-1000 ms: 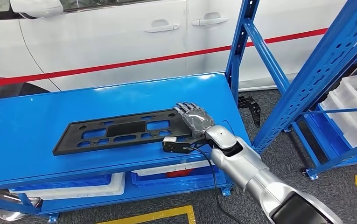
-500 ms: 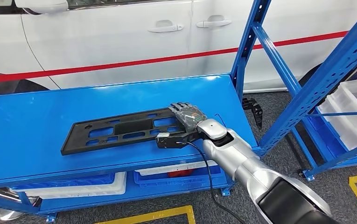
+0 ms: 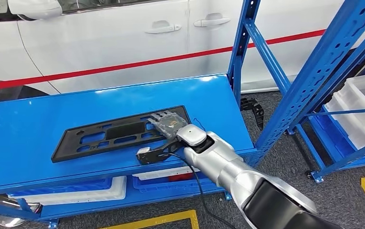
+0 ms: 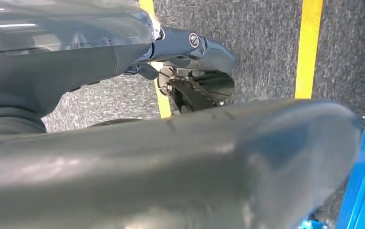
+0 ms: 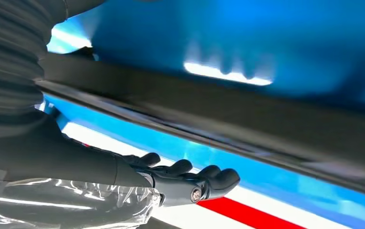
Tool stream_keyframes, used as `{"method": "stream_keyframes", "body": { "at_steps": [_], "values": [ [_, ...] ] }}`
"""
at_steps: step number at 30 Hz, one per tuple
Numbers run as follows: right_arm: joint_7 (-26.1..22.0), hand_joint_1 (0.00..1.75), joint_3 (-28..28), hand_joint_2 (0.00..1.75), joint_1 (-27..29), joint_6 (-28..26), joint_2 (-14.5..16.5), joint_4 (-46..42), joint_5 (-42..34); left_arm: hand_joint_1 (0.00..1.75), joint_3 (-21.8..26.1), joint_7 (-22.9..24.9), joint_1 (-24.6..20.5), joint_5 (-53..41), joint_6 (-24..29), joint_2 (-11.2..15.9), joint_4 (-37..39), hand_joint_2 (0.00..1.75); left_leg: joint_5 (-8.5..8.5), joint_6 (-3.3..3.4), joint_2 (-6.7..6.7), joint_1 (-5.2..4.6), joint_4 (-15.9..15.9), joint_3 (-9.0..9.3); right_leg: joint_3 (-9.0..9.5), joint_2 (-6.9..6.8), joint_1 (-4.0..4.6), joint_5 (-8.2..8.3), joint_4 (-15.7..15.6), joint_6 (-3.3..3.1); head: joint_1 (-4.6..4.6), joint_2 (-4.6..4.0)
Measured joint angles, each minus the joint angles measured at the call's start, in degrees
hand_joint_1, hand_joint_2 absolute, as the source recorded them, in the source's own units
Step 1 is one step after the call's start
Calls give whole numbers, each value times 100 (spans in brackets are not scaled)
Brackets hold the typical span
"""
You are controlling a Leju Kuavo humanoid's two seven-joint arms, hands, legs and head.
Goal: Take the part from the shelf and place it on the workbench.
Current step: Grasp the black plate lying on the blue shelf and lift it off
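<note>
The part [image 3: 109, 136] is a long, flat black plastic panel with several cut-outs. It lies flat on the blue workbench [image 3: 37, 119], towards the front edge. My right hand [image 3: 165, 123] reaches over the part's right end with its fingers stretched out over the top. In the right wrist view these fingers [image 5: 190, 176] are spread and straight, with a gap between them and the part [image 5: 218, 114]. The hand grips nothing. My left hand [image 4: 185, 157] hangs by the floor, its fingers [image 4: 194, 45] loose and empty.
A white car [image 3: 123, 38] stands close behind the bench. Blue shelf uprights [image 3: 240, 43] and a slanted brace [image 3: 323, 62] rise at the right, with clear bins [image 3: 361, 109] beyond. White bins [image 3: 75, 191] sit under the bench. A black bracket [image 3: 252, 106] lies on the floor.
My right hand has moved left along the part, from its right tip to further in. The camera shifted slightly.
</note>
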Motion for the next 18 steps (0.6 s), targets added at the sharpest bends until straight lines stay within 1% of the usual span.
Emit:
{"method": "stream_keyframes", "body": {
  "at_steps": [1,2,3,4,5,6,7,8,9,10,12,13,14,15,16,17,18],
  "values": [
    [-15,0,51,175,-5,-3,78,29,7,0,5,-1,-1,-5,-3,-2,-1,0,212,15,2,0,-378,182,8,4,0,-3,0,3,0,0],
    [-29,0,95,175,-11,-7,146,53,14,0,8,-1,-4,-9,-6,-2,-1,0,386,35,4,-4,-813,392,14,8,3,-6,1,10,1,0],
    [-39,0,132,175,-14,-10,206,75,19,0,11,-1,-10,-13,-8,-2,-1,0,501,63,5,-16,-1154,558,13,14,10,-7,3,27,1,0],
    [-44,0,167,175,-15,-12,266,96,22,0,16,-2,-15,-15,-11,-2,-1,0,557,89,3,-31,-1373,660,8,16,16,-6,4,49,2,0],
    [-46,0,197,175,-15,-12,311,120,25,0,22,-3,-18,-18,-12,-3,-1,0,553,113,0,-47,-1444,687,1,17,19,-2,2,77,4,0],
    [-48,0,222,175,-15,-13,353,141,26,0,27,-3,-18,-21,-12,-3,-1,0,563,140,-5,-61,-1451,684,-1,18,20,5,-6,110,4,0],
    [-49,0,244,175,-16,-12,389,159,27,0,33,-3,-14,-23,-13,-9,0,0,580,173,-3,-45,-1470,688,-2,14,18,-3,-3,144,5,0],
    [-50,0,265,175,-19,-7,412,175,28,0,38,-3,-12,-25,-13,-17,1,0,600,209,-2,-33,-1496,698,-17,8,19,-42,41,178,8,0],
    [-48,0,289,175,-25,11,432,184,25,0,43,-4,-13,-26,-13,-26,1,0,620,246,3,-19,-1524,709,-74,4,22,-138,173,207,13,0],
    [-36,0,321,175,-28,46,447,187,7,0,48,-4,-16,-26,-13,-34,1,0,635,276,8,-5,-1545,716,-190,-2,23,-295,426,229,19,0],
    [32,0,424,175,-27,150,461,172,-92,0,55,-1,-19,-29,-13,-37,1,0,638,302,12,-18,-1547,711,-541,-6,21,-650,1155,254,27,0],
    [93,0,486,175,-23,206,463,152,-178,0,57,10,-20,-36,-13,-38,1,0,636,304,12,-23,-1546,711,-684,-7,21,-741,1447,258,27,0],
    [170,0,558,175,-25,254,467,131,-284,0,59,26,-23,-48,-15,-38,1,0,633,305,10,-25,-1543,715,-743,-7,22,-723,1557,256,28,0],
    [252,0,633,175,-35,293,473,110,-400,0,60,46,-27,-62,-18,-38,1,0,627,303,7,-27,-1539,723,-688,-7,22,-598,1443,245,29,0],
    [324,0,716,175,-48,323,480,97,-509,0,59,66,-32,-78,-24,-38,1,0,619,298,2,-28,-1532,734,-532,-7,25,-398,1130,226,30,0],
    [384,0,794,175,-63,340,488,90,-597,0,58,80,-38,-89,-30,-43,1,0,607,287,-3,-28,-1523,743,-329,-8,32,-211,714,196,31,0],
    [428,1,862,175,-77,349,498,87,-654,0,58,88,-44,-96,-37,-47,1,0,592,269,-7,-40,-1505,741,-149,-9,43,-73,345,168,30,0]
  ]
}}
